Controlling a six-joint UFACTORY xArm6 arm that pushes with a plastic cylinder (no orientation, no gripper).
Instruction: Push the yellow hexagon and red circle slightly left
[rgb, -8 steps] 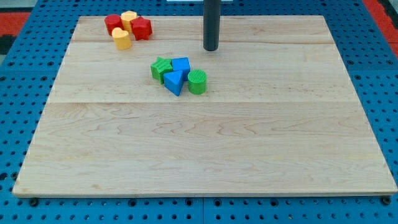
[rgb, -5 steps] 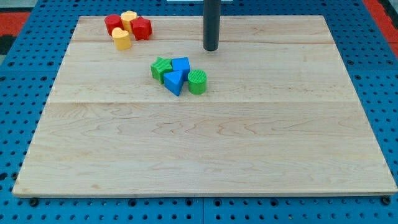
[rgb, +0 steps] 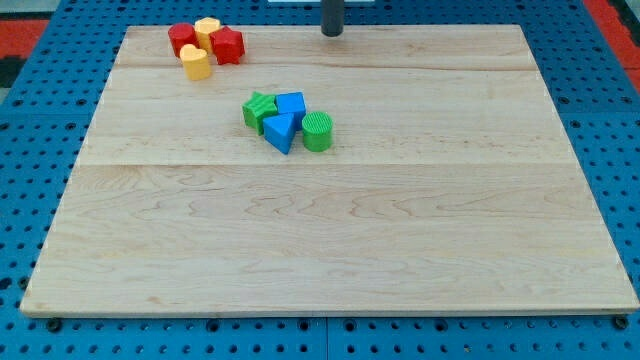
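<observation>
A pale wooden board (rgb: 330, 250) lies on a blue pegboard bench (rgb: 620, 130), with a strip of red at the view's top corners. My tip (rgb: 332, 34) stands at the board's top edge, near the middle, a bare rod with nothing to open or close and touching no block. The task's pair sits well off to the view's left, in the top left corner: the yellow hexagon (rgb: 207, 29) is packed against the red circle (rgb: 182, 39) on its left, with a red star (rgb: 228, 45) on its right and a second yellow block (rgb: 196, 62), rounded and hard to name, just below. By the look of it the push is not begun; my tip must first come round to the cluster's right side, where the red star stands in the way. Near the centre, apart from all this, huddle a green block (rgb: 259, 110), a blue cube (rgb: 291, 104), a blue triangle (rgb: 281, 131) and a green cylinder (rgb: 318, 131). The rod's upper length is cut off by the frame, and whether its end quite meets the wood cannot be told.
</observation>
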